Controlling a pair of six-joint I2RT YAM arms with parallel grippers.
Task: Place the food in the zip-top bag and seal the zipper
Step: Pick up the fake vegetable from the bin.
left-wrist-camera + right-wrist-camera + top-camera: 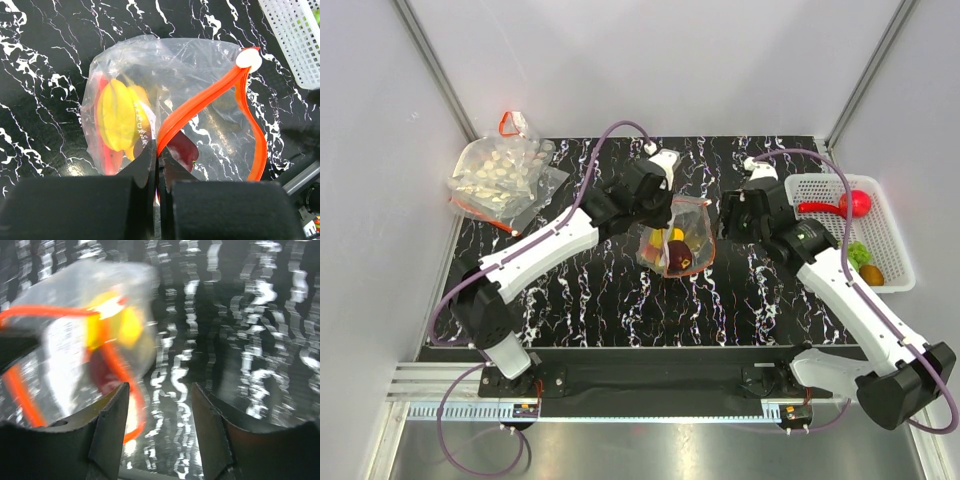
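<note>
My left end effector point(157, 152) pinches the zipper point(200, 103); the right end effector point(159, 402), part open, is empty and clear of the zip-top bag point(165, 60).

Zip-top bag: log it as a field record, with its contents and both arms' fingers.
bag: clear, mid-table
zipper: open, strips apart
contents: yellow piece, dark red piece
left fingers: shut on zipper
right fingers: open, beside bag, holding nothing
basket: right of bag, red and green items inside
</note>
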